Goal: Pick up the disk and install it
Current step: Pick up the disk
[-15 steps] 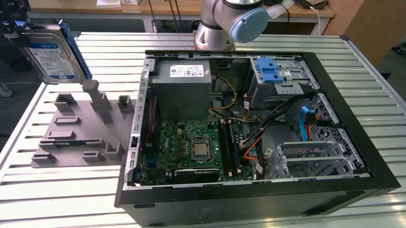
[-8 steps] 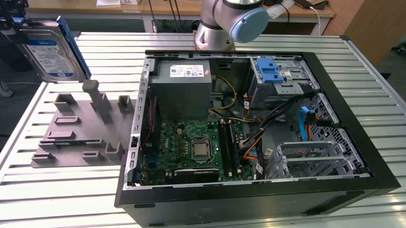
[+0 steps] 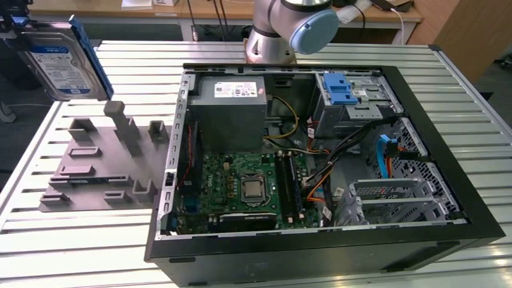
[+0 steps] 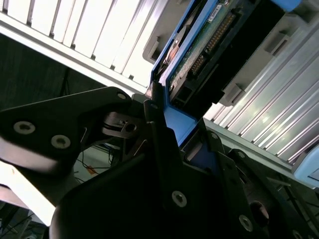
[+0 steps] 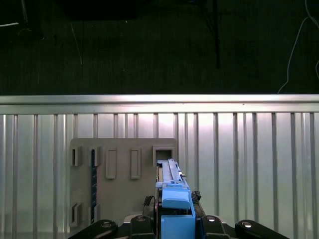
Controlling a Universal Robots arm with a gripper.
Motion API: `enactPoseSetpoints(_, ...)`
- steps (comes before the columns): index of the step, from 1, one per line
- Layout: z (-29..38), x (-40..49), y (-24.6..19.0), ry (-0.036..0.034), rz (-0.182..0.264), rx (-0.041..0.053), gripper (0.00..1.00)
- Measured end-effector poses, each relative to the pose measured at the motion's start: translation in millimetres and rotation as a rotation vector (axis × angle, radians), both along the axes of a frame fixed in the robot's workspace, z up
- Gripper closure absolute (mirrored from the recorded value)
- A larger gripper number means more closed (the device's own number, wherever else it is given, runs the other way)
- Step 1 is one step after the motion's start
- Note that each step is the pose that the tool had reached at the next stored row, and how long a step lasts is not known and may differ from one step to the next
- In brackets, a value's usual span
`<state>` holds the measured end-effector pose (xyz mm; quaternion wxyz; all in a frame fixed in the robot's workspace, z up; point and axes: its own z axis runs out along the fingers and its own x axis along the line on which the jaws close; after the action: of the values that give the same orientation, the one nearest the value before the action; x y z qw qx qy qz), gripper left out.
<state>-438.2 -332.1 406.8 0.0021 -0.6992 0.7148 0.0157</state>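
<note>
The disk (image 3: 60,57), silver with a blue-and-white label and a blue frame, hangs upright in the air at the exterior view's far left, above the grey fixture plate (image 3: 96,174). My gripper (image 3: 23,29) is shut on its upper edge. In the first wrist view the disk (image 5: 173,191) shows edge-on between the black fingers (image 5: 142,224), over the fixture plate (image 5: 119,199). In the second wrist view the disk's underside with its circuit board (image 4: 209,45) sits clamped in my gripper (image 4: 182,134).
An open computer case (image 3: 448,198) lies on the slatted metal table (image 3: 72,240), with a grey power supply box (image 3: 232,114), a motherboard (image 3: 240,186) and a drive bay with a blue latch (image 3: 340,90). The arm's base (image 3: 276,33) stands behind the case.
</note>
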Motion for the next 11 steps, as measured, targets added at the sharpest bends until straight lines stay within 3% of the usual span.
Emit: enactPoseSetpoints(11,7.9,0.0,0.0,0.0001,0.0,0.0,0.64)
